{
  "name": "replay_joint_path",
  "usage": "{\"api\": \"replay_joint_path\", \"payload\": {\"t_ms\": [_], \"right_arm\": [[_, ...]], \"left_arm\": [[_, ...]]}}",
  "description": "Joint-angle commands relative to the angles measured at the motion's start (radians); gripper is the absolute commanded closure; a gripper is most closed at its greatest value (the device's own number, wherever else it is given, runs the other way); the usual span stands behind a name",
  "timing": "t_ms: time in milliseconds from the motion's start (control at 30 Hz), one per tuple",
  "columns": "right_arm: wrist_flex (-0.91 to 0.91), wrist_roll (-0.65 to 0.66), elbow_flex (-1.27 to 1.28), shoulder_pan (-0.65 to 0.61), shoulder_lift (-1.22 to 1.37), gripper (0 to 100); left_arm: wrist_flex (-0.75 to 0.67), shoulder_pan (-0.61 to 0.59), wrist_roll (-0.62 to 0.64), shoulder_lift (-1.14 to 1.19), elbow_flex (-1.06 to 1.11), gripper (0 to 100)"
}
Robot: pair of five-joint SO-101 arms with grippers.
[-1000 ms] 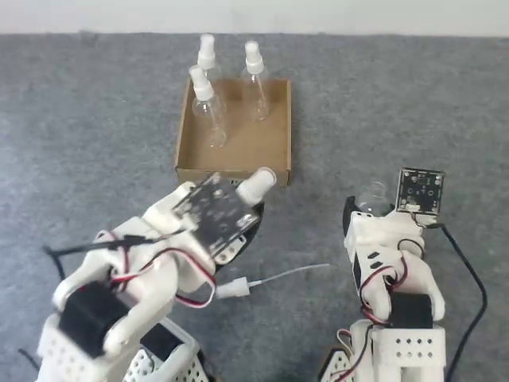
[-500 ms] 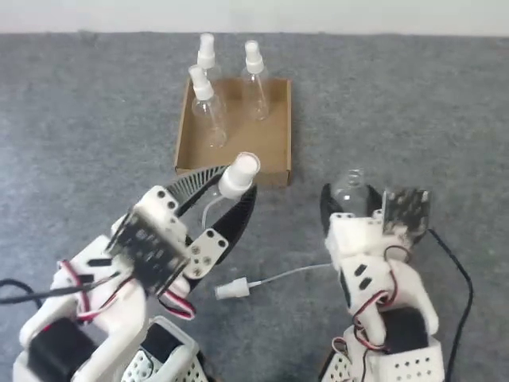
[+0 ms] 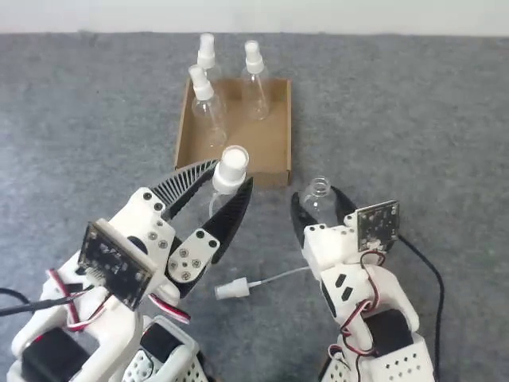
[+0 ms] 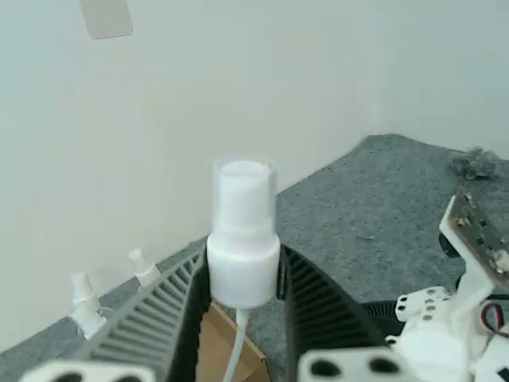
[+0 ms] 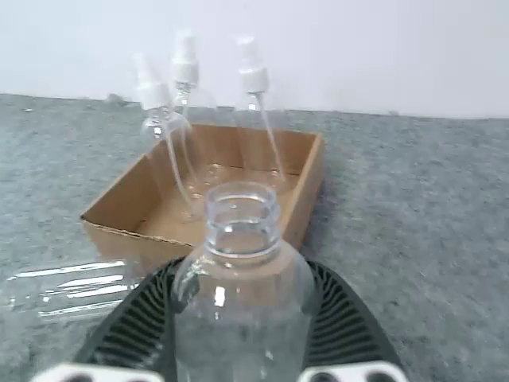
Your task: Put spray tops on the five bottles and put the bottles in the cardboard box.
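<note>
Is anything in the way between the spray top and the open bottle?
Nothing visible does. The left pincer holds the spray top, the right pincer holds the open bottle beside it, with a clear gap between. The cardboard box has a corner near that gap, down on the carpet.

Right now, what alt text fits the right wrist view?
The right end effector grips an uncapped clear bottle upright. Behind it, a box sits on grey carpet, three capped bottles standing at its far end.

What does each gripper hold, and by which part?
Left gripper holds a spray top by its collar; right gripper holds an open bottle by its body.
</note>
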Motion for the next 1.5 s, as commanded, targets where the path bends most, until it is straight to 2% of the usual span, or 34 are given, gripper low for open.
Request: {"api": "replay_joint_path", "payload": {"t_ms": [0,100,267,533,633,800,900,1333,1467], "right_arm": [[-0.038,-0.005,0.005,-0.061,-0.015,97.7],[-0.033,0.018,0.006,-0.096,-0.015,97.8],[-0.059,0.126,0.058,-0.102,-0.015,97.9],[-0.136,0.160,0.126,-0.102,-0.015,97.9],[-0.153,0.213,0.137,-0.102,-0.015,97.9],[-0.162,0.222,0.138,-0.101,-0.015,97.9],[-0.160,0.222,0.138,-0.102,-0.015,97.9],[-0.163,0.224,0.138,-0.156,-0.015,98.0],[-0.173,0.224,0.138,-0.185,-0.015,98.0]], "left_arm": [[-0.080,0.002,0.018,-0.005,-0.018,96],[-0.117,0.005,0.021,-0.003,-0.015,96],[-0.186,0.005,0.133,-0.002,-0.015,96],[-0.224,0.005,0.232,-0.003,-0.007,96],[-0.284,0.005,0.255,-0.005,0.047,99],[-0.420,0.005,0.308,-0.005,0.174,99],[-0.468,0.005,0.315,-0.005,0.214,99],[-0.486,0.006,0.315,-0.003,0.248,99],[-0.537,0.008,0.316,-0.003,0.283,99]]}}
